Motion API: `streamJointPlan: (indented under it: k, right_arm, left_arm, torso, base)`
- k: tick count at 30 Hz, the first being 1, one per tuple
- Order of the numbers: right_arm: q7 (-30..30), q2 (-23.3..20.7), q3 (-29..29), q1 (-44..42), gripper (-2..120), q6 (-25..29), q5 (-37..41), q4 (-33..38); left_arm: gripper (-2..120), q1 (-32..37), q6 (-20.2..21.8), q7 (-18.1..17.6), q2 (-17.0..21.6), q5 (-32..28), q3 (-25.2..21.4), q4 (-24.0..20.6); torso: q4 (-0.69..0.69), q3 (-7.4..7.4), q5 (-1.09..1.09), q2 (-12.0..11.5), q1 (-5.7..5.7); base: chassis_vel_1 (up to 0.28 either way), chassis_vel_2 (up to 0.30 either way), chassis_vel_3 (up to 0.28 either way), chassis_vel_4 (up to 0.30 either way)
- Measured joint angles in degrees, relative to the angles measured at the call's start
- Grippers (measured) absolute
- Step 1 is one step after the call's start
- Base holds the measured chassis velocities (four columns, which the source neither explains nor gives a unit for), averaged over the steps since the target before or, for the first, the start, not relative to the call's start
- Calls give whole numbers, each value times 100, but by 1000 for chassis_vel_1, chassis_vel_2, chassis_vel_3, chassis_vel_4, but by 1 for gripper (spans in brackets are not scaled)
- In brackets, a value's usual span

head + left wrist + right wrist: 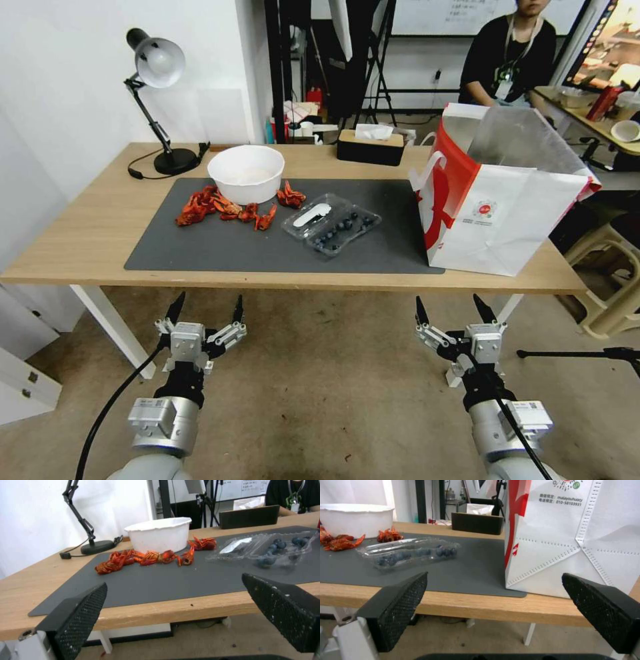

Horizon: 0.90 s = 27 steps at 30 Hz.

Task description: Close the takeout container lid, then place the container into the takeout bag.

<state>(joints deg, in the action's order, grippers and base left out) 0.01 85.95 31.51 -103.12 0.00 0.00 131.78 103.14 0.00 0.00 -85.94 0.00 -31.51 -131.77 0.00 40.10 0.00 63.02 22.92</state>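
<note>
**Berry box lies open on the mat**

The small clear plastic box of dark blueberries (341, 230) sits on the dark grey mat (200, 250). Its clear lid with the white label (308, 217) lies flat beside it. The big white paper bag with red sides (497, 210) stands well apart, at the mat's edge. A round white bowl (246, 173) and red crawfish (220, 207) lie near. In front of the wooden table (80, 233), the left gripper (205, 313) and right gripper (452, 308) point level towards it with fingers spread wide, holding nothing.
</note>
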Motion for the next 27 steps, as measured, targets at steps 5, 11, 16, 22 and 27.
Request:
streamJointPlan:
  k: [5,11,16,22,27]
  right_arm:
    - [0,6,3,9,100,-18,2,5]
    - [2,253,205,333,100,-781,244,235]
    - [62,346,303,734,100,-1279,855,250]
    - [126,190,212,900,100,-1195,1171,77]
    - [320,-60,-14,1237,100,-1233,1555,-55]
  left_arm:
    - [100,-32,62,1,-8,-59,12,-7]
    - [100,-603,1112,138,-240,-951,334,-235]
    - [100,-695,1106,190,-278,-1191,396,-249]
    - [100,-691,875,190,-268,-1188,364,-159]
    - [100,-682,831,199,-291,-1176,336,-150]
  torso:
    - [0,0,0,0,0]
    - [0,0,0,0,0]
    - [2,0,3,0,1]
    - [0,0,0,0,1]
    - [0,0,0,0,1]
  base:
    - [0,0,0,0]
    - [0,0,0,0]
    - [0,0,0,0]
    - [0,0,0,0]
    - [0,0,0,0]
